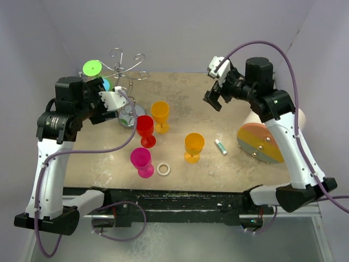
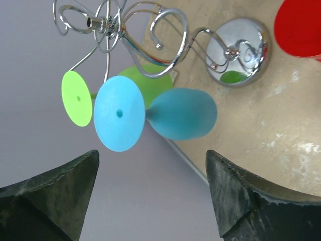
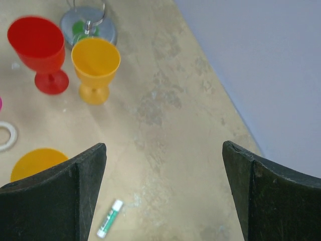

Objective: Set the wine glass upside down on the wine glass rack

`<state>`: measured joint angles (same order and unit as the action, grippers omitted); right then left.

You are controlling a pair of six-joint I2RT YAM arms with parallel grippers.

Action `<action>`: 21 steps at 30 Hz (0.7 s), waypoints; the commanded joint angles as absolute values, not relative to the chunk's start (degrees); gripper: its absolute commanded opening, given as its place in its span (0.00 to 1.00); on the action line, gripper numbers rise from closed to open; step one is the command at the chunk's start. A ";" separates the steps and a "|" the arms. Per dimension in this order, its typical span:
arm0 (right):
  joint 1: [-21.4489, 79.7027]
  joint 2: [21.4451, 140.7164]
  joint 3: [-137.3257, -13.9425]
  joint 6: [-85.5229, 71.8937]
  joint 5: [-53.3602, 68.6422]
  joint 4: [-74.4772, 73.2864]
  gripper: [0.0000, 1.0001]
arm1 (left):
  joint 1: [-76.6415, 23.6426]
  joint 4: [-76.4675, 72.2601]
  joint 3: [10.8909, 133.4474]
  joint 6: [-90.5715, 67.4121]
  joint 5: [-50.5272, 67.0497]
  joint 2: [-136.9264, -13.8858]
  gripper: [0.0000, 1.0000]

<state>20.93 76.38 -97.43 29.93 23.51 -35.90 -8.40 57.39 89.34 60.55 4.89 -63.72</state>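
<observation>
A blue wine glass (image 2: 183,113) hangs from a hook arm of the silver wire wine glass rack (image 2: 125,30), its round foot (image 2: 119,113) caught in the wire. A green wine glass (image 2: 76,98) hangs beside it on the same rack. My left gripper (image 2: 153,186) is open just short of the blue glass, apart from it, with nothing between its fingers. In the top view the rack (image 1: 122,68) stands at the back left and my left gripper (image 1: 112,98) partly hides the blue glass. My right gripper (image 1: 214,98) hovers open and empty at the back right.
Red (image 1: 145,130), pink (image 1: 141,161) and two orange glasses (image 1: 160,114) (image 1: 193,146) stand upright mid-table. A white ring (image 1: 163,169) and a small green-and-white tube (image 1: 220,146) lie near them. A rainbow-striped disc (image 1: 260,143) stands at the right. The rack's shiny round base (image 2: 238,50) sits by the back wall.
</observation>
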 commanded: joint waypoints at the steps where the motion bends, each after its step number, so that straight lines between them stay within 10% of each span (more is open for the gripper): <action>1: 20.81 76.42 -94.83 37.75 25.01 -44.16 1.00 | -7.42 59.75 91.17 57.76 11.96 -61.40 0.92; 21: 24.39 79.67 -85.84 26.38 27.73 -47.24 0.95 | -2.02 45.12 90.68 28.02 24.82 -58.55 0.99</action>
<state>21.50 78.87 -88.33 32.18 28.03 -50.02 -3.09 52.82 91.35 37.19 21.45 -58.39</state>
